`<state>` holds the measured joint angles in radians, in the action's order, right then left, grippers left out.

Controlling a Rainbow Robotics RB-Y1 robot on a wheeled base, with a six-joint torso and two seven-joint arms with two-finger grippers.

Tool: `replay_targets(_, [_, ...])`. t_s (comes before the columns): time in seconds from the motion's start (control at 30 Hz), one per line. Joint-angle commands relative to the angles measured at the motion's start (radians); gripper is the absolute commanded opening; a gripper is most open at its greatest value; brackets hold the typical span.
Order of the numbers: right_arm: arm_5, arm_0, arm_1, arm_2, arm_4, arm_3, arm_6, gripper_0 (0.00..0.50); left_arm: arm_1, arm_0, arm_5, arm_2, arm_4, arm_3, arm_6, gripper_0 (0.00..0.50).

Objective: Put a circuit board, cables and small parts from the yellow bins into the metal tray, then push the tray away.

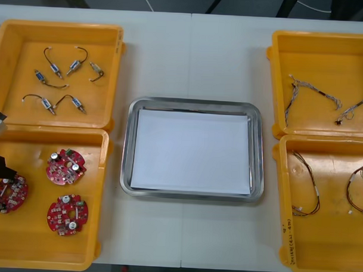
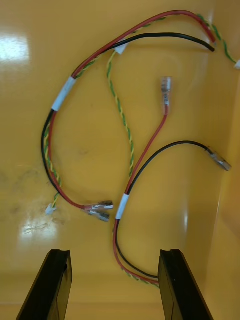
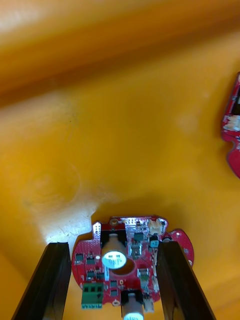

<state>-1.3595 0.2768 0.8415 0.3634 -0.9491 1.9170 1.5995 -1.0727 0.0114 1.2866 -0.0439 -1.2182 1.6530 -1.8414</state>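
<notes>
Round red circuit board [image 3: 142, 260] lies between spread fingers of left gripper [image 3: 114, 247], seemingly not touching; left arm nearer. Right gripper [image 2: 114, 255] spread over red-black-yellow cable [image 2: 122, 200].

I get bright, even overhead light on the table [image 1: 190, 53], with hardly a shadow round the tray [image 1: 194, 103]. White glare patches lie on the right bin [image 2: 15, 47], and the board [image 3: 135, 235] throws a dark shadow on the left bin [image 3: 125, 150].
</notes>
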Motion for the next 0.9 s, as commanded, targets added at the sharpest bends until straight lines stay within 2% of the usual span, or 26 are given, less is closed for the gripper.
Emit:
replay_targets(0.03, [0.059, 0.021, 0.041, -0.040, 0.012, -0.035, 0.050, 0.500, -0.052, -0.028, -0.038, 0.036, 0.017, -0.013, -0.064, 0.500])
replay_targets(0.23, [0.123, 0.021, 0.041, -0.074, 0.015, -0.082, 0.059, 0.500, -0.052, -0.031, -0.035, 0.039, 0.022, -0.024, -0.065, 0.500])
replay_targets(0.43, [0.131, 0.031, 0.024, -0.078, 0.023, -0.090, 0.068, 0.500, -0.052, -0.036, -0.038, 0.042, 0.022, -0.039, -0.071, 0.500])
replay_targets(0.67, [0.140, 0.051, -0.022, -0.081, 0.035, -0.090, 0.074, 0.500, -0.052, -0.041, -0.044, 0.042, 0.011, -0.041, -0.070, 0.500])
replay_targets(0.9, [0.183, 0.067, -0.033, -0.098, 0.049, -0.090, 0.073, 0.500, -0.052, -0.041, -0.066, 0.062, 0.000, -0.041, -0.068, 0.500])
